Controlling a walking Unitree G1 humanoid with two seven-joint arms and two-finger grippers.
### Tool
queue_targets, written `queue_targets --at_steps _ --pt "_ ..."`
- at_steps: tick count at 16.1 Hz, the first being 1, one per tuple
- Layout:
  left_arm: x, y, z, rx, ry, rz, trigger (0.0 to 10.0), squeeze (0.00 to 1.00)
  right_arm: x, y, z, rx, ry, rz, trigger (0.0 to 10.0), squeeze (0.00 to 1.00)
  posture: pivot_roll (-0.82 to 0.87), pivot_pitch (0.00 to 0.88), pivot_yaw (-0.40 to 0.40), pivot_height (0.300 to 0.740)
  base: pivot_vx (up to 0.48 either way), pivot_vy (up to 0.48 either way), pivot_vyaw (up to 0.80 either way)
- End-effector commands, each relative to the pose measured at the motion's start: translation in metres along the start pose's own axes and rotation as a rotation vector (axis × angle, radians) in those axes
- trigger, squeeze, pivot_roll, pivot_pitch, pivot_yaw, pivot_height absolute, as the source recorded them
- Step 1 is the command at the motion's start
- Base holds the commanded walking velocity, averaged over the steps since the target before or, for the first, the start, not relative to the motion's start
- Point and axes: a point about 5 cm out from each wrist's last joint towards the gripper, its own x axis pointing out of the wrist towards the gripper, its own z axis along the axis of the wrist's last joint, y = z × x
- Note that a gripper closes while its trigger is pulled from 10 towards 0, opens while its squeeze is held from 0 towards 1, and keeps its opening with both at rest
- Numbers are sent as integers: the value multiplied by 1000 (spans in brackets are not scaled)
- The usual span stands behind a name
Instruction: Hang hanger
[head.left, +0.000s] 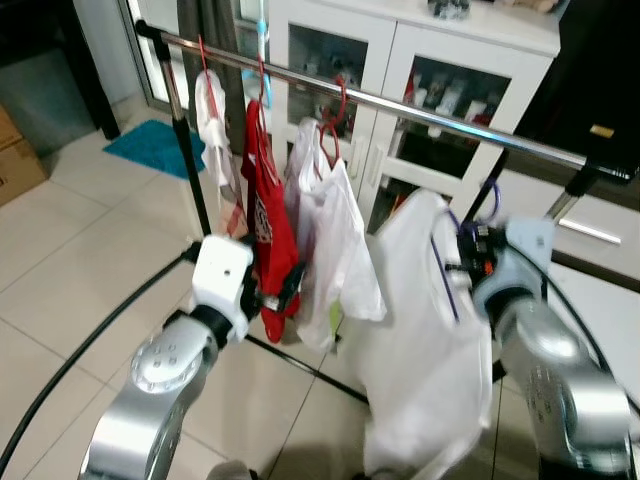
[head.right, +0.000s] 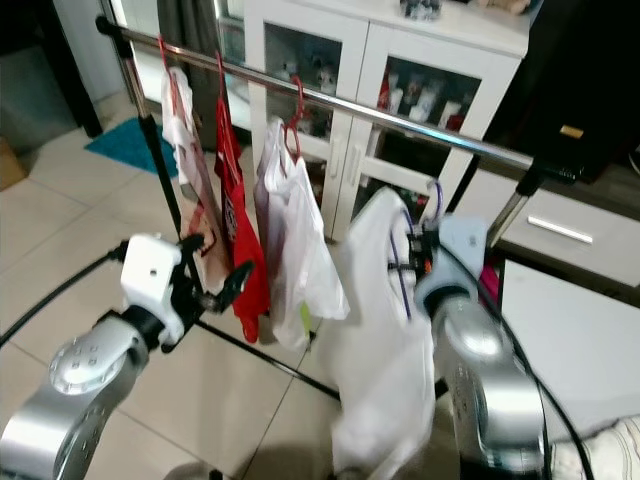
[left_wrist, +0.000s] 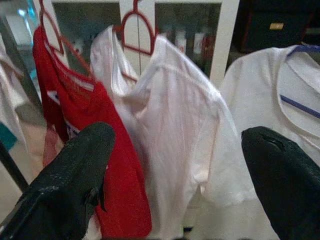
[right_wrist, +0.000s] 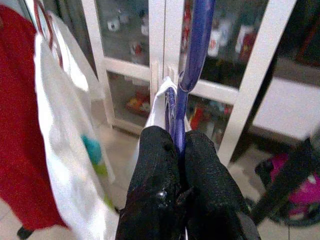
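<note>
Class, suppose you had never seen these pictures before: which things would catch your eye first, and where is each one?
The right end effector, shut on a purple hanger, holds a big white shirt just below the metal rail of the clothes rack. On that rail, a red garment hangs among pale ones on the robot's left. The left end effector is open in front of them.

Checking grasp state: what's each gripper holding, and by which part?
Right gripper: jaws shut on the purple hanger, at the neck below its hook, white shirt hanging from it. Left gripper: open, holding nothing.
</note>
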Motion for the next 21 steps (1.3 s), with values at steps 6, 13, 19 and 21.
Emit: queue_targets --at_steps 6,13,19,21 --pt "-3 -2 3 -2 -2 -3 10000 0 -14 -5 -8 29 25 -82 10000 0 75 61 -72 740 0 163 -477" --pt "3 -1 8 31 -14 -23 10000 0 -19 -2 -6 88 24 -150 10000 0 73 57 -49 740 0 13 -343" --pt "7 3 6 18 4 -17 10000 0 -13 3 -2 141 39 -119 10000 0 76 52 -47 740 0 -118 0" --pt "9 4 6 14 7 -25 10000 0 -11 8 -1 160 42 -79 10000 0 71 43 -38 740 0 0 0"
